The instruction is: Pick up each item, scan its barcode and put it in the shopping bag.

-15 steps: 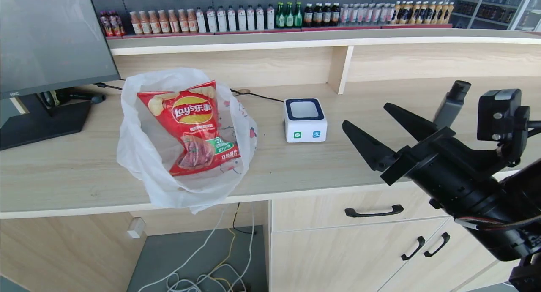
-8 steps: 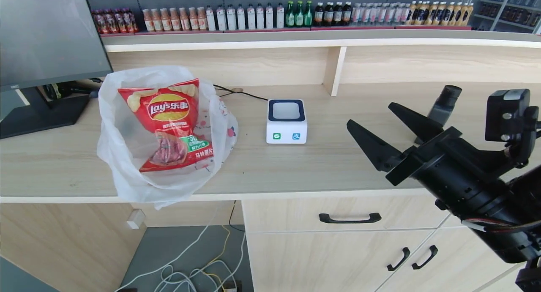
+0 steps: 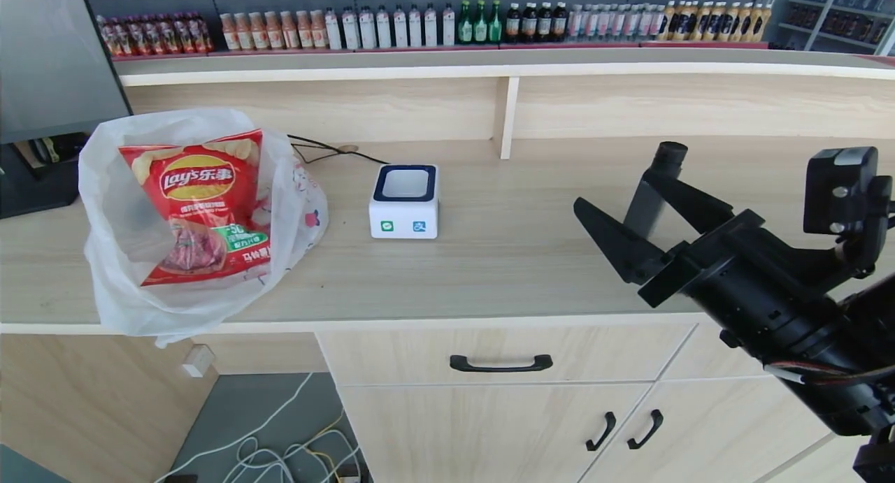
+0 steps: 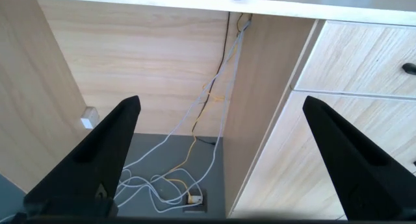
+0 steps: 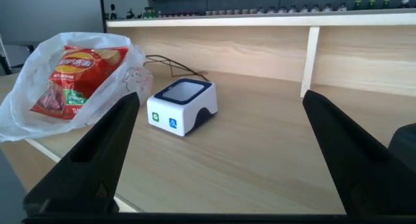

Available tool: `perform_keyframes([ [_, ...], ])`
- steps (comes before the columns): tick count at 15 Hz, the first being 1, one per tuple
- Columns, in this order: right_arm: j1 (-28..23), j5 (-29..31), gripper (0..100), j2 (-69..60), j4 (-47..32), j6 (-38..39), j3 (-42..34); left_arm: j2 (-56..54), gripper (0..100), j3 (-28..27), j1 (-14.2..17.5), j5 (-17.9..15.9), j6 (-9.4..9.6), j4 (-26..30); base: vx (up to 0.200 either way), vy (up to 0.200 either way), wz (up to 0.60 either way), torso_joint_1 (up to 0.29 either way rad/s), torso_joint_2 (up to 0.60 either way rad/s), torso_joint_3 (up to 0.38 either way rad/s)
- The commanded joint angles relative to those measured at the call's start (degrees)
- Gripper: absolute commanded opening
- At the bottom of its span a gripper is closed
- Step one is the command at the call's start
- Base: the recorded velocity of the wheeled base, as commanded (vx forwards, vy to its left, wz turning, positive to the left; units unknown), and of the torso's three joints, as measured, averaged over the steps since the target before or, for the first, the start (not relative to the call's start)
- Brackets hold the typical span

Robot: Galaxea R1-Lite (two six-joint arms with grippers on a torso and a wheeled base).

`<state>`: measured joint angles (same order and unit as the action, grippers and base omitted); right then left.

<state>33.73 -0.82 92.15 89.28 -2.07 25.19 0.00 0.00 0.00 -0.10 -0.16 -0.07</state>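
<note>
The red crisp packet [image 3: 199,203] stands upright inside the thin, translucent white plastic shopping bag [image 3: 112,287], which sits at the left of the pale wooden counter [image 3: 503,273] with its lower folds drooping over the front edge. Nearest to us, the right gripper [image 3: 612,189] hangs over the counter's right front, and we see its two black tapered fingers spread wide with nothing between them. From its own wrist camera we look between those fingers [image 5: 104,152] across the counter to the bag and the scanner. The left gripper [image 4: 221,100] is below counter height. Its fingers are likewise wide apart and empty, and it looks down at a tangle of white and yellow cables [image 4: 162,178] on the grey floor beside the cabinet. Below the counter edge we see drawer and cabinet fronts with black handles [image 3: 500,363]. Farther in, near the middle of the counter and well apart from the bag, sits the small white cube-shaped barcode scanner [image 3: 404,202] with a dark blue frame around its top window. A black cable [image 3: 321,147] runs behind it. A dark grey cylindrical post [image 3: 661,161] stands behind the right gripper. A dark monitor [image 3: 49,49] rises at the far left. At the back, a raised ledge carries a long row of drink bottles [image 3: 419,25].
</note>
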Motion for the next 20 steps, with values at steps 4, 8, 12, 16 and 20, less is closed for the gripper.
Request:
perform_keyframes([
  [4, -0.1, 0.5, 100, 1.0, 0.1, -0.3, -1.5, 0.0, 100, 0.0, 0.0, 0.0, 0.42, 0.0, 0.000, 0.000, 0.00, 0.000, 0.00, 0.000],
  [8, -0.6, 7.7, 100, 2.0, 0.3, 0.1, -1.5, 0.0, 100, 0.0, 0.0, 0.0, 0.42, 0.0, 0.000, 0.000, 0.00, 0.000, 0.00, 0.000],
  [12, -0.9, 18.7, 100, 1.9, -1.0, 1.5, -3.3, 0.0, 100, 0.0, -0.1, 0.0, 0.42, 0.0, 0.000, 0.000, 0.00, 0.000, 0.00, 0.000],
  [16, -1.3, 26.0, 100, 4.7, -1.7, 0.8, -1.2, 0.0, 100, 0.0, 0.0, 0.0, 0.42, 0.0, 0.000, 0.000, 0.00, 0.000, 0.00, 0.000],
  [20, -3.1, 27.4, 100, 10.8, -1.7, 0.7, 1.6, 0.0, 100, 0.0, 0.0, 0.0, 0.42, 0.0, 0.000, 0.000, 0.00, 0.000, 0.00, 0.000],
])
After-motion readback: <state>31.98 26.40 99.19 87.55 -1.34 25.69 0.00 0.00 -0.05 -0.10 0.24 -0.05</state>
